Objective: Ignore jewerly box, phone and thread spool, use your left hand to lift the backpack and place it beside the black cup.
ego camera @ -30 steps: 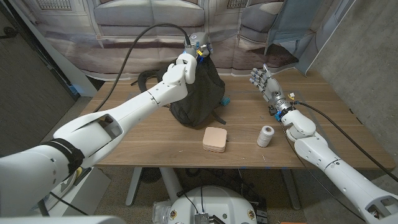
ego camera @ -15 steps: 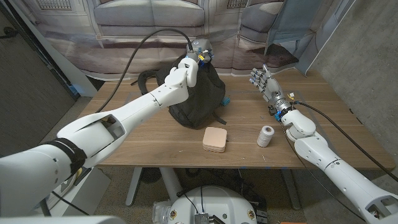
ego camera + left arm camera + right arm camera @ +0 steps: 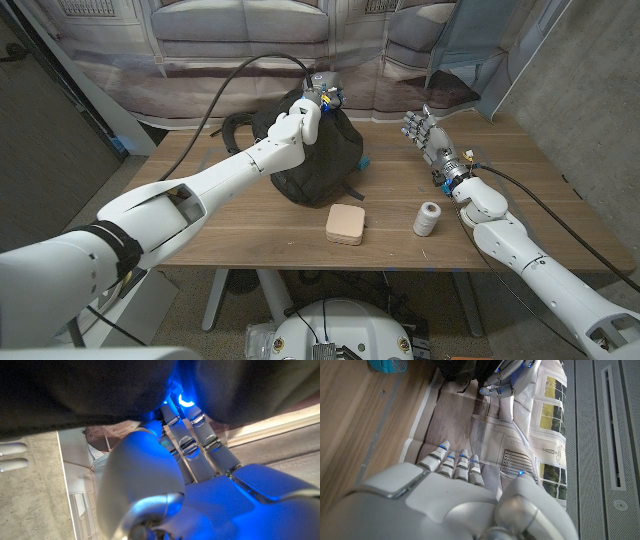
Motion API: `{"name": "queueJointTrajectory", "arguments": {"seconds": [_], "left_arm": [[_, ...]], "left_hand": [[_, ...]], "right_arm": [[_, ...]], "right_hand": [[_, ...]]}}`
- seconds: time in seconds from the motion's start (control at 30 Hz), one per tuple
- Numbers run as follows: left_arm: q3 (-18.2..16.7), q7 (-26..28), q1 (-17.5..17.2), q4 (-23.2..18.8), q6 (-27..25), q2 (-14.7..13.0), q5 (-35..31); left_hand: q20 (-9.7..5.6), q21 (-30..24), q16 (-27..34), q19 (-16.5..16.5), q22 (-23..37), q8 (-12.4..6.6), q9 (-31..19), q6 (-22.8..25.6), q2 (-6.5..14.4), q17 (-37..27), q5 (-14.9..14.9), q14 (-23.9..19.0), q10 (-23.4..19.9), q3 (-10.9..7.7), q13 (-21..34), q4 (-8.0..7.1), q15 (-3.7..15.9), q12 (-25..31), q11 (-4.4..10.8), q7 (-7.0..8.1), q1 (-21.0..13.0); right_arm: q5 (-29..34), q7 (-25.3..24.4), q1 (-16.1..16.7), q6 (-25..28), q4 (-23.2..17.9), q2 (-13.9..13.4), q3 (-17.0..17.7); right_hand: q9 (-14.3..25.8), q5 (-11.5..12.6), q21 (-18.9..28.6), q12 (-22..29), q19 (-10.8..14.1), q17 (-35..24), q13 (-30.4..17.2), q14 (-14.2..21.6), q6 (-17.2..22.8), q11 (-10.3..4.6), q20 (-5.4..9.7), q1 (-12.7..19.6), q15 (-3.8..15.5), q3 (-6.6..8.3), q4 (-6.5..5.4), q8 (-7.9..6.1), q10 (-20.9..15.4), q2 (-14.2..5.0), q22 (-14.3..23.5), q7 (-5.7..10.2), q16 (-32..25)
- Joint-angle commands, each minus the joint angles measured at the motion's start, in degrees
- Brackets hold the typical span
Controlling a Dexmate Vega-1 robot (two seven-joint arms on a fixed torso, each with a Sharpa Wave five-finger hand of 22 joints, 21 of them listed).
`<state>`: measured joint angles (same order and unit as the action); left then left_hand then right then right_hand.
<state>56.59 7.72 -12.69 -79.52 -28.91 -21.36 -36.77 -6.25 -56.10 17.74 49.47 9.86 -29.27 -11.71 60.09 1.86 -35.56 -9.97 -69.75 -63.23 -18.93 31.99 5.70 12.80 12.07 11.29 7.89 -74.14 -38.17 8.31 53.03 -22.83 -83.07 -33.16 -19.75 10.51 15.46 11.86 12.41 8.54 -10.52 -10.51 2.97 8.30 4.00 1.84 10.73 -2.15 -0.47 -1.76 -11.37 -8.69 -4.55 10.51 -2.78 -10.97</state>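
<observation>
The black backpack (image 3: 325,160) stands upright at the middle back of the table, its base seemingly still on the wood. My left hand (image 3: 298,122) grips its top, fingers curled over the upper edge. In the left wrist view the fingers (image 3: 192,442) dig into the dark fabric of the backpack (image 3: 75,390). My right hand (image 3: 424,134) stands upright at the right, fingers spread, holding nothing. The right wrist view shows that right hand (image 3: 452,487), with the left hand (image 3: 507,375) on the backpack (image 3: 462,370) beyond it. I cannot make out a black cup.
A tan jewelry box (image 3: 346,224) lies in front of the backpack. A white thread spool (image 3: 428,218) stands near my right forearm. A teal object (image 3: 362,162) lies against the bag's right side, also seen as a teal object (image 3: 387,365).
My left hand has shifted slightly to the right and down with the backpack's top in its grip. The right arm has not moved.
</observation>
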Motion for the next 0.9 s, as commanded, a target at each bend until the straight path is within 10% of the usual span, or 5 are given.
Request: {"name": "queueJointTrajectory", "arguments": {"seconds": [0.03,0.9], "left_arm": [[1.0,0.6,-0.1,2.8,1.2,1.1,1.0],[0.8,2.2,-1.0,4.4,1.8,1.6,4.2]], "left_hand": [[-3.37,0.2,-0.4,-0.3,0.2,0.0,-0.2,0.5,-0.1,0.0,-0.4,-0.1,-1.4,-0.53,0.2,-0.1,0.08,0.4,0.98,-0.15,0.5],[-3.09,0.6,-1.5,-1.1,0.3,0.17,-0.1,0.4,-0.2,0.3,-0.3,0.5,-1.2,-1.21,0.2,0.0,0.13,0.3,0.94,0.09,0.6]], "right_arm": [[-0.2,0.4,-0.2,-0.4,0.7,0.3,-0.1],[-0.2,0.6,-0.4,0.7,1.0,-0.1,-0.4]], "right_hand": [[0.2,-0.1,0.0,-0.1,0.5,-0.1,-0.2,0.5,0.3,0.13,0.03,0.4,0.03,-0.39,-0.19,0.14,-0.6,-0.35,0.3,-0.05,0.2],[0.2,-0.1,0.0,-0.1,0.5,-0.1,-0.2,0.5,0.3,0.09,0.03,0.5,0.02,-0.44,-0.19,0.16,-0.6,-0.4,0.3,-0.03,0.2]]}}
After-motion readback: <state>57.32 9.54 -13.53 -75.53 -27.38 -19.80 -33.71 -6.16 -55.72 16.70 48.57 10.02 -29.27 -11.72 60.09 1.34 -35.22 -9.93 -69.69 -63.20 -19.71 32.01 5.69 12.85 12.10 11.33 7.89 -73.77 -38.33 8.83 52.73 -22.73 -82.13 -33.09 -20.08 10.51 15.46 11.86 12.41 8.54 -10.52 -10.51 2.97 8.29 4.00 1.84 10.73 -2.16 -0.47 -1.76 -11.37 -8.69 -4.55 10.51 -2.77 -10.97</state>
